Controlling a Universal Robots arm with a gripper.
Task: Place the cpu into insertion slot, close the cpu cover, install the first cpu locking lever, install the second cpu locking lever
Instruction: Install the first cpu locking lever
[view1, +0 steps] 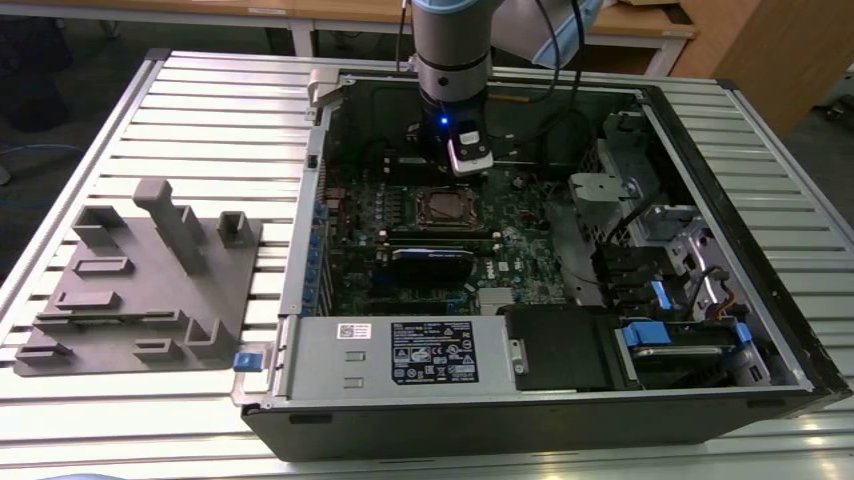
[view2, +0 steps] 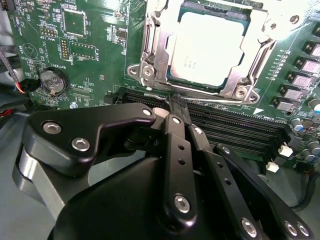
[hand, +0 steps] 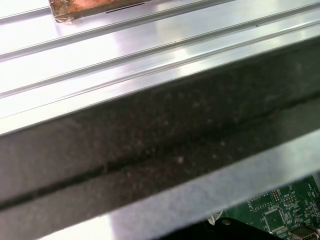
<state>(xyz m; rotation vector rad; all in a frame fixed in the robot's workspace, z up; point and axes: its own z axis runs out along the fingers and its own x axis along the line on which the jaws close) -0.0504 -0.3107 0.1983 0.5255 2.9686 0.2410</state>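
Note:
In the second wrist view the cpu (view2: 207, 47) lies flat in the socket with its silver face up. The cpu cover (view2: 156, 55) is down around it, framing the chip through its window. A thin metal lever (view2: 210, 98) runs along the socket edge nearest my gripper. My gripper (view2: 176, 102) hangs just short of that edge, its black fingers (view2: 172, 130) pressed together with nothing between them. In the exterior view the gripper (view1: 467, 168) hovers inside the open computer case, just behind the insertion slot (view1: 441, 207) on the green board.
The case walls (view1: 310, 200) surround the board. Memory slots (view2: 235, 125) lie between gripper and socket, and a black card (view1: 430, 262) sits in front of it. A power supply (view1: 400, 350) and drive bays (view1: 667, 300) fill the case front and right. A grey fixture (view1: 147, 280) rests on the slatted table (view1: 214, 100).

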